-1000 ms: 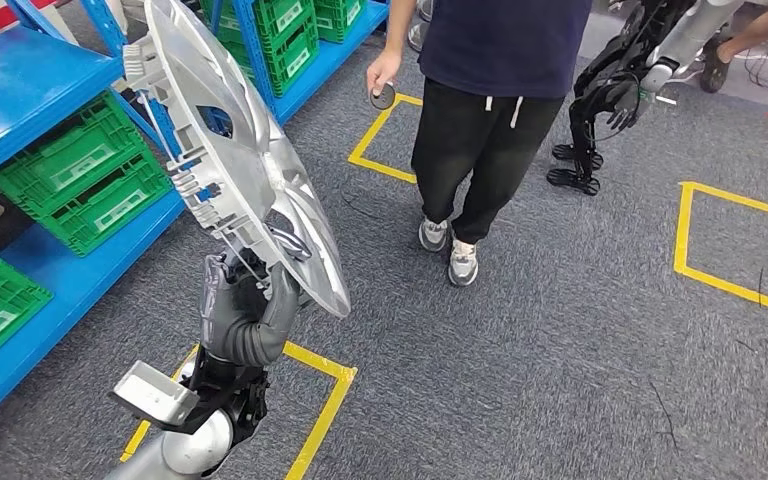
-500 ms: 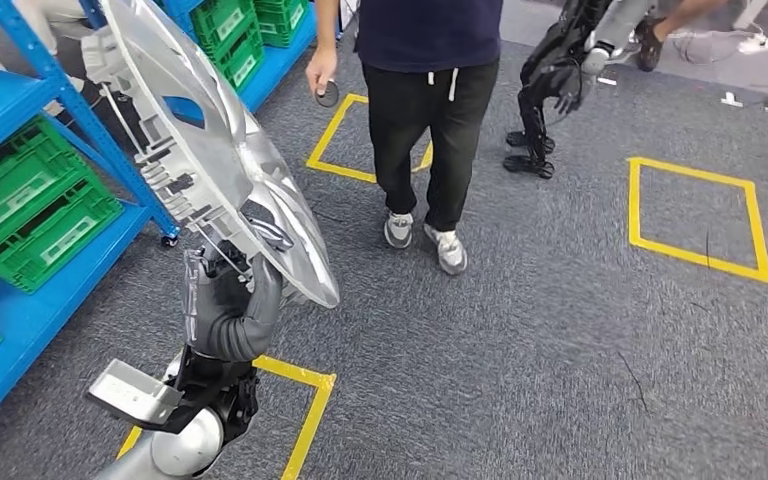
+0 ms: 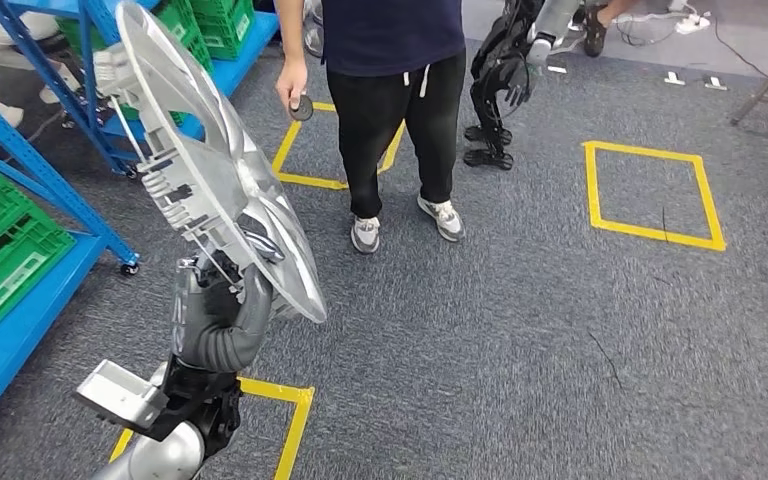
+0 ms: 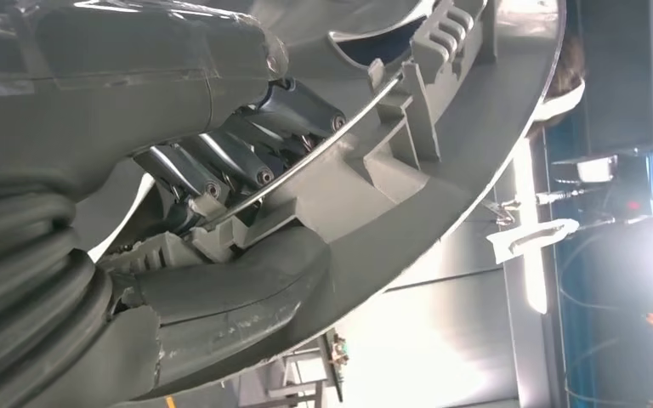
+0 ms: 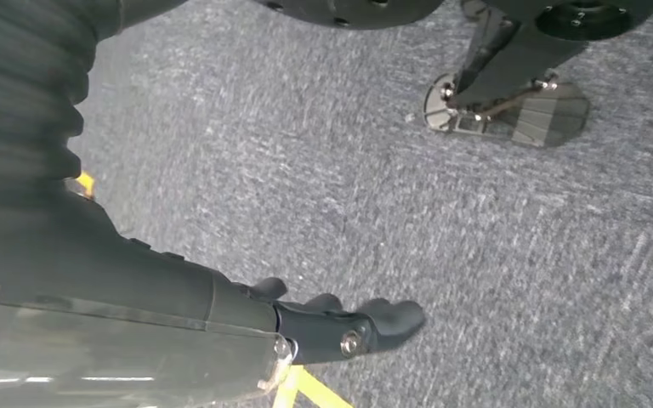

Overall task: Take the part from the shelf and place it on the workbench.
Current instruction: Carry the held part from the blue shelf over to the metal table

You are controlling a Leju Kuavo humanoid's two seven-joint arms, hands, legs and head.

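A silver robot arm rises from the lower left of the head view, its left hand gripping the lower edge of a large silver wheel cover. The wheel cover is held upright and tilted, its ribbed back with clips and a wire ring facing left. The left wrist view shows the dark fingers hooked over the wire ring and the thick thumb pressed against the rim. The right hand hangs above grey carpet, holding nothing, its fingers lying loosely together and slightly curled. A blue shelf with green crates stands at the left. Ahead, a person in dark trousers stands on the grey carpet floor, holding a small round dark object. Yellow tape squares mark the floor.
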